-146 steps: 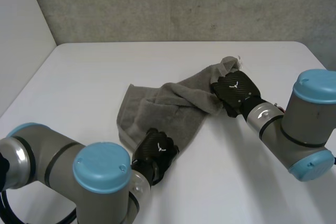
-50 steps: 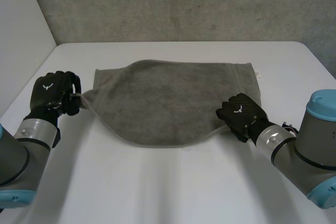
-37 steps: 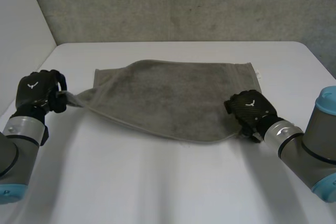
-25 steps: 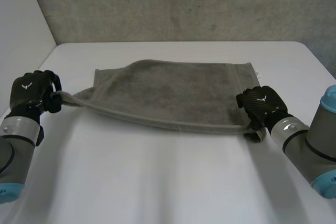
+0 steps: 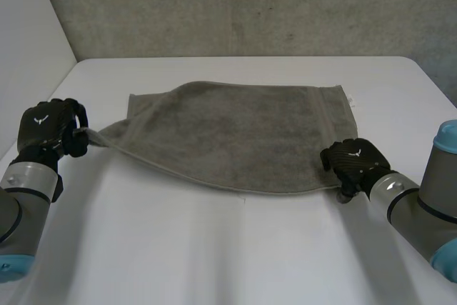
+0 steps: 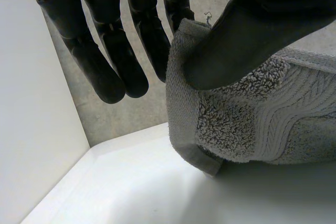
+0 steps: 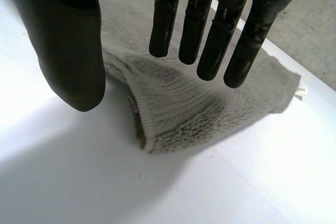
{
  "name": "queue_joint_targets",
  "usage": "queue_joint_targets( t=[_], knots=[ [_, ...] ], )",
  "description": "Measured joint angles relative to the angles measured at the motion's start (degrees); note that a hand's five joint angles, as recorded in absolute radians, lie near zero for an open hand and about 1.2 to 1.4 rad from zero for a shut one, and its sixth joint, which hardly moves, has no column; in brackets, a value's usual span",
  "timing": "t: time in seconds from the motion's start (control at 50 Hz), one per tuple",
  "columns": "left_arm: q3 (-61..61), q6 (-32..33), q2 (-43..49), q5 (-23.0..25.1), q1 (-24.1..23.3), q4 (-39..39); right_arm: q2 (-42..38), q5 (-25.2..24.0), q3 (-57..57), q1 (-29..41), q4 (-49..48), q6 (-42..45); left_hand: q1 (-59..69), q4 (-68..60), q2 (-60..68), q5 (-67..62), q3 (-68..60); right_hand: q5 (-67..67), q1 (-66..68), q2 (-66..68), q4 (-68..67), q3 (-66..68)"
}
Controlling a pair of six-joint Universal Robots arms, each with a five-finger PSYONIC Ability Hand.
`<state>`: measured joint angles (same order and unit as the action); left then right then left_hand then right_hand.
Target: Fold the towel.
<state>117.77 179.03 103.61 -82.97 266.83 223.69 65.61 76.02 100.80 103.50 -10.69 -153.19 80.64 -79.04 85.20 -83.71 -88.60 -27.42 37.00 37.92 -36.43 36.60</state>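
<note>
Towel (image 5: 243, 133) is lying spread on the white surface (image 5: 235, 248), its long axis running side to side between the two arms. The left robot hand (image 5: 51, 128) is pinching the near-left corner, thumb against a finger, and holding it well off the surface. The near-right corner is lying slack under the right robot hand (image 5: 353, 162), whose fingers are hanging straight and gripping nothing (whether they are touching the cloth is hard to tell). Judgement: the right corner is needing a grasp before both near corners go toward the far edge.
</note>
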Motion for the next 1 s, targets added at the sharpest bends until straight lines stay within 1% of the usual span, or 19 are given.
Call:
queue_joint_targets(
  t=[0.12,0.2,0.48,0.66,1.0],
  knots=[
    [0.01,0.0,-0.01,0.0,0.0,0.0,-0.04,0.25,0.0,-0.94,-1.52,0.02,0.0,0.0,0.0,0.0,0.0,-2.58,2.46,0.08,-2.88,2.92],
    [-0.03,-0.03,0.0,0.0,0.0,0.0,-0.16,0.34,-0.15,-1.89,-2.38,0.06,0.0,0.0,0.0,0.0,0.0,-4.6,4.45,2.86,-5.46,5.22],
    [-0.09,-0.05,0.02,0.0,0.08,0.06,-3.96,0.5,-2.73,-5.0,-2.97,0.14,0.0,0.0,0.0,0.0,0.0,-5.15,5.42,3.36,-6.31,6.14],
    [-0.05,-0.05,0.02,-0.02,0.09,0.09,-4.13,0.46,-2.9,-5.04,-1.91,0.01,0.0,0.0,0.0,0.0,0.0,-7.65,8.06,7.27,-8.91,8.81],
    [0.01,0.0,-0.05,-0.05,0.09,0.08,-3.97,0.39,-2.59,-5.04,1.4,-0.46,0.0,0.0,0.0,0.0,0.0,-8.07,8.23,7.26,-8.93,8.9]
  ],
)
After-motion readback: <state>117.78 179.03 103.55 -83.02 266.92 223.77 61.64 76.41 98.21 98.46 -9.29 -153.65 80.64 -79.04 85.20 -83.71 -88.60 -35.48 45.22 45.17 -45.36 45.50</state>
